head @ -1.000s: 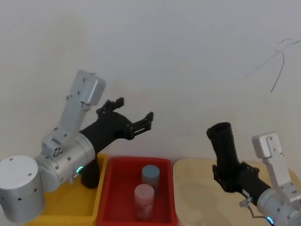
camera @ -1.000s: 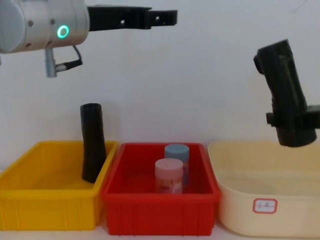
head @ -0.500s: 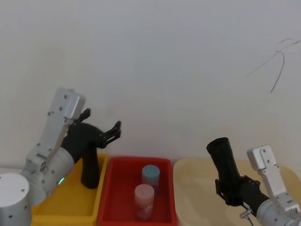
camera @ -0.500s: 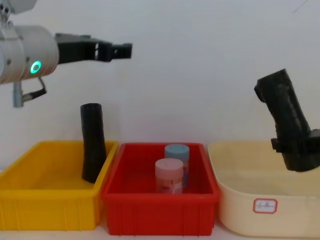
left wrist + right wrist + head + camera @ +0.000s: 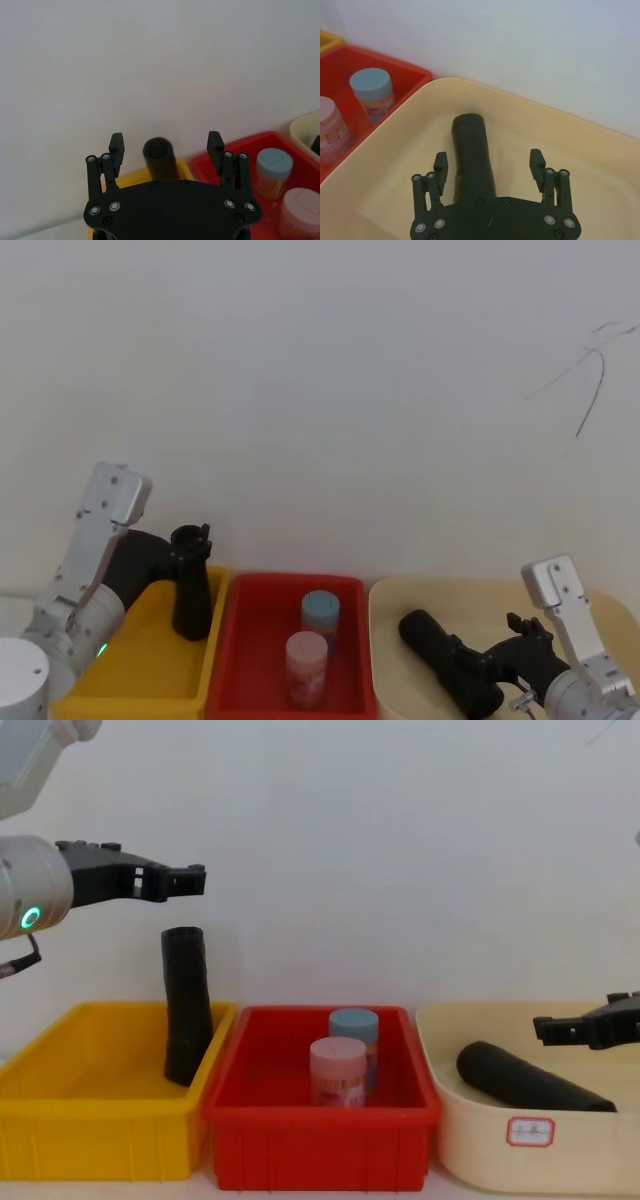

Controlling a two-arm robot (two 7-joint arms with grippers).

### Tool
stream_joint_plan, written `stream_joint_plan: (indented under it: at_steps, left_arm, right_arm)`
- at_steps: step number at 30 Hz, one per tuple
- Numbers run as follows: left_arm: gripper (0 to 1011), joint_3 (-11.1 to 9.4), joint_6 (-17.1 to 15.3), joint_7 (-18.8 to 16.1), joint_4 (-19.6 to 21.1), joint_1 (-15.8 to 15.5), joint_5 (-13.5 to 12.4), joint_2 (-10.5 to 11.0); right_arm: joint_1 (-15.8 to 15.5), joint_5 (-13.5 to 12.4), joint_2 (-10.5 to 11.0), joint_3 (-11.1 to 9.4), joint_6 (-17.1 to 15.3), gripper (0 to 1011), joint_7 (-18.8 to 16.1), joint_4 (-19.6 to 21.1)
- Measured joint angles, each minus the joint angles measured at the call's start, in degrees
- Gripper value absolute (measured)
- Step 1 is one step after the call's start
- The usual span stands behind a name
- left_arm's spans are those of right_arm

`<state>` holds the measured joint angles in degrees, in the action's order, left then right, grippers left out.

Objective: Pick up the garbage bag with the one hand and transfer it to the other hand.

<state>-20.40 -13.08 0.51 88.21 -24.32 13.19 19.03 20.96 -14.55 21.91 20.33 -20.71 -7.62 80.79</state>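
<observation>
1 garbage bag (image 5: pixel 530 1082) in beige bin (image 5: pixel 470 1145) under spread right gripper (image 5: pixel 488 158); left gripper (image 5: pixel 166 139) spread above yellow bin (image 5: pixel 100 1140).

yellow bin (image 5: pixel 100 1145): 1 black tube (image 5: pixel 186 1015) | red bin (image 5: pixel 320 1148): blue-lidded jar (image 5: pixel 354 1024), pink-lidded jar (image 5: pixel 338 1070) | cream tub (image 5: pixel 470 1150)

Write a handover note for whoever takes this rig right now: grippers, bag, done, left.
Right gripper: open, low over the beige tub, straddling the garbage bag without clamping it.
Left gripper: open, just above the top of the slim black tube, which stands in the yellow bin.
Bag: lies on its side in the beige tub, held by neither gripper.
Done: bag is down in the tub.
Left: if the hand-to-hand pass is still owed, probably regrasp with the right gripper, lift and hand it to the left one.
</observation>
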Motion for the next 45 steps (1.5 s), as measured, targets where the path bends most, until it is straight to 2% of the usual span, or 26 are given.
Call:
stream_joint_plan:
  at_steps: [21,35,45]
  left_arm:
    - [1002,0.5,0.2,-1.7,-1.2,0.9,-1.3,0.2]
    - [1002,0.6,0.2,-2.0,-1.3,1.0,-1.5,0.3]
    - [1002,0.6,0.2,-2.1,-1.4,1.0,-1.6,0.3]
  right_arm:
    - [0.3,0.3,-0.1,0.2,-0.2,1000,-0.5,-0.5]
    - [3.9,-0.3,-0.1,2.3,-1.0,999,-7.1,-2.0]
    - [9.3,-0.3,-1.0,5.5,-2.0,1000,-14.0,-4.9]
